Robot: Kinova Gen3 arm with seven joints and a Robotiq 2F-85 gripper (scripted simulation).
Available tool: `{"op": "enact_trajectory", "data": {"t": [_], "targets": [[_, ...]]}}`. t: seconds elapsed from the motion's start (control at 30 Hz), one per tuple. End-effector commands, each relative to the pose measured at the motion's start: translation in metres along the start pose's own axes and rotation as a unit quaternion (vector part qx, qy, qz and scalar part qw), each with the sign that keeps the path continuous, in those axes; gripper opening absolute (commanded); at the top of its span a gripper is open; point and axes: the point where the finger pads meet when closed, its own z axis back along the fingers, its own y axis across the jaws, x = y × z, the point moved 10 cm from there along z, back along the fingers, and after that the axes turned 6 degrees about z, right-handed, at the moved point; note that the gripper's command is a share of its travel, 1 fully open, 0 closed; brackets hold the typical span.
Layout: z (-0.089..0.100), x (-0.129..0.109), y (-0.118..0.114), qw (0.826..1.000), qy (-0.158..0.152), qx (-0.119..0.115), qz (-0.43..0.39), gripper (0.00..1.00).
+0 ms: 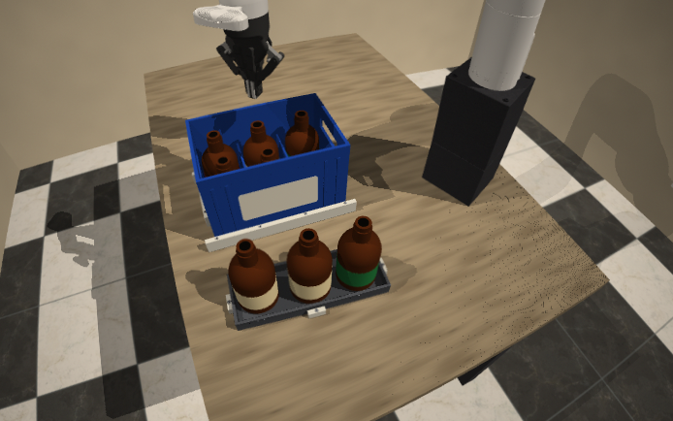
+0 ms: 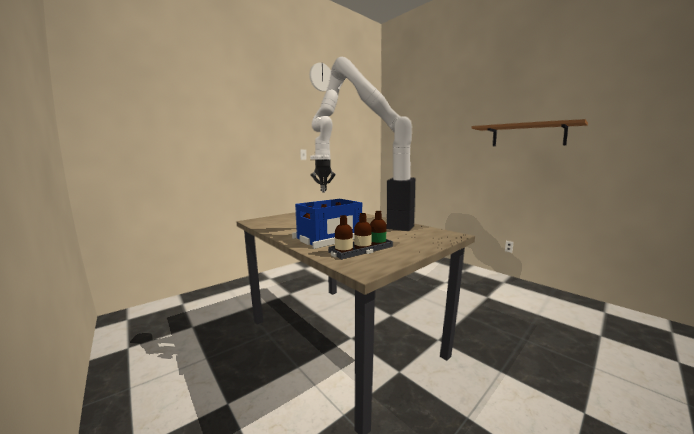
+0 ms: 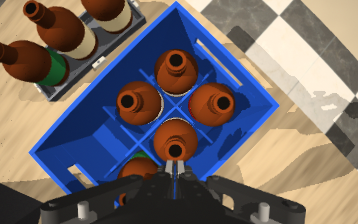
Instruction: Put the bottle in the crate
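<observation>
The blue crate (image 1: 269, 162) stands at the back of the table and holds several brown bottles upright. Its one empty slot (image 1: 312, 150) is at the front right corner; in the wrist view the empty slot (image 3: 92, 145) is at the left. The dark grey tray (image 1: 307, 306) in front of the crate carries three upright brown bottles: two with cream labels (image 1: 253, 275) (image 1: 307, 266) and one with a green label (image 1: 359, 253). My gripper (image 1: 253, 92) hangs high above the crate's rear part, shut and empty. In the wrist view its fingertips sit over a crated bottle (image 3: 175, 142).
The arm's black pedestal (image 1: 478, 130) stands at the table's right rear. A white strip (image 1: 281, 224) lies along the crate's front foot. The table's left edge runs close to the crate and tray. A wall shelf (image 2: 528, 125) hangs far off to the right.
</observation>
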Motion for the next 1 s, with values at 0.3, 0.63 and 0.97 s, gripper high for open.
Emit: {"op": "enact_trajectory", "data": {"t": [0.3,0.63,0.97], "targets": [[0.000,-0.009,-0.004,1.000,0.000,0.002,0.004,0.00],[-0.002,-0.097,-0.054,1.000,-0.003,0.000,-0.009,0.00],[-0.002,-0.179,-0.132,1.000,-0.002,0.001,-0.025,0.00]]}}
